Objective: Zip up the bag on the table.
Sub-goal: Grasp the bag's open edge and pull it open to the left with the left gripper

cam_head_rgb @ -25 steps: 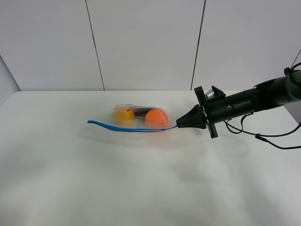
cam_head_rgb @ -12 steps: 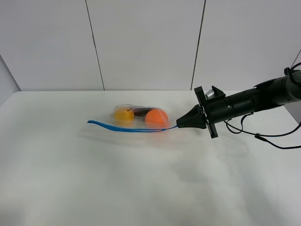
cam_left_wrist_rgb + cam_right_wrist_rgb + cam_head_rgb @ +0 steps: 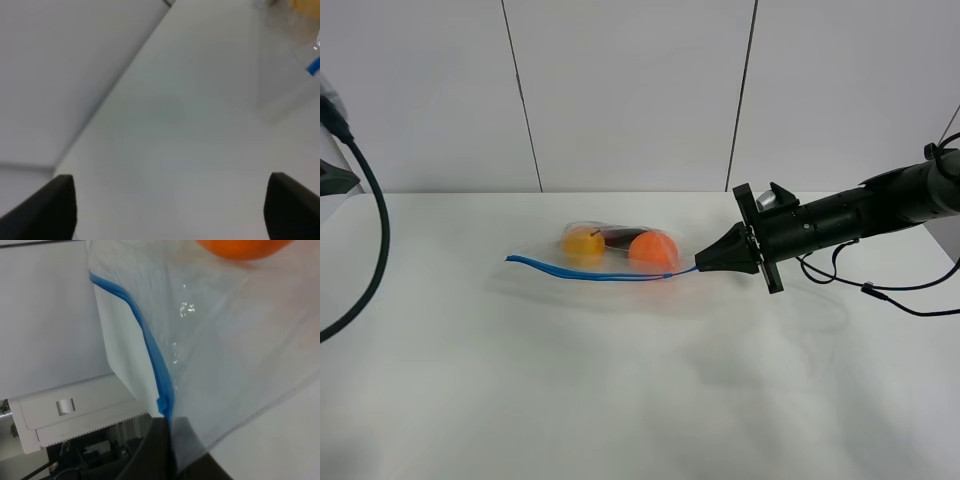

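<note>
1. Clearly, the right gripper (image 3: pixel 703 266) is pressed together on the right end of the blue zipper strip (image 3: pixel 590 273) of the bag (image 3: pixel 620 245).
2. The left gripper (image 3: pixel 175 210) has its 2 fingers (image 3: pixel 60 205) wide apart and holds nothing; it is above the table (image 3: pixel 620 400) near an edge, well apart from the bag.
3. The bag lies toward the far middle of the table, with the strip along its near side.
4. Wide white surface lies on the near side and to the left of the bag.

A robot lab bench: bare white table (image 3: pixel 620 400), white panelled wall (image 3: pixel 630 90), cabled black arm (image 3: pixel 860 215).
</note>
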`<state>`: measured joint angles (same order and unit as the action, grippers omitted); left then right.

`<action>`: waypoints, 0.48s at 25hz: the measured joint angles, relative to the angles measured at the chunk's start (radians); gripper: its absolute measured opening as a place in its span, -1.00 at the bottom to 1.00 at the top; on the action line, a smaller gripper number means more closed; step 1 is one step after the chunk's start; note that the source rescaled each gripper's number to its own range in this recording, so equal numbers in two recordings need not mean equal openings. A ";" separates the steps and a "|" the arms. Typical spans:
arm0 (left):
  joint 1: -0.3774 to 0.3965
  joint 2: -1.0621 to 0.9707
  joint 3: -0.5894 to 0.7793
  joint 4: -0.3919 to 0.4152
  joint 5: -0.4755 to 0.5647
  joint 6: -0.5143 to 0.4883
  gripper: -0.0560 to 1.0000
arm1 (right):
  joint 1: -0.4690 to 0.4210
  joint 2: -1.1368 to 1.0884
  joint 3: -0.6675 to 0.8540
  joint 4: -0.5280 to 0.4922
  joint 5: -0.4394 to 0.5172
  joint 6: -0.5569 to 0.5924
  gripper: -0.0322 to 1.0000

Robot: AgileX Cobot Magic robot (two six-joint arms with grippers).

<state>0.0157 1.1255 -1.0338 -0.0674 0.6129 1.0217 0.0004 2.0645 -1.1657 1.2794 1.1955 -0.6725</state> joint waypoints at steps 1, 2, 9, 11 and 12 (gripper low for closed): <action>0.000 0.027 0.000 -0.047 -0.030 0.042 0.75 | 0.000 0.000 0.000 0.000 0.000 0.000 -0.93; -0.008 0.048 0.000 -0.090 -0.058 0.087 0.75 | 0.000 0.000 0.000 0.000 0.000 0.000 -0.93; -0.203 0.180 0.000 -0.286 -0.144 0.228 0.89 | 0.000 0.000 0.000 0.001 0.000 0.000 -0.93; -0.272 0.216 0.000 -0.300 -0.169 0.214 0.92 | 0.000 0.000 0.000 0.002 0.000 0.000 -0.93; -0.310 0.233 0.000 -0.302 -0.179 0.202 0.93 | 0.000 0.000 0.000 0.002 0.000 0.000 -0.93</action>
<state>-0.2942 1.3580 -1.0338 -0.3699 0.4336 1.2239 0.0004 2.0645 -1.1657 1.2814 1.1955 -0.6725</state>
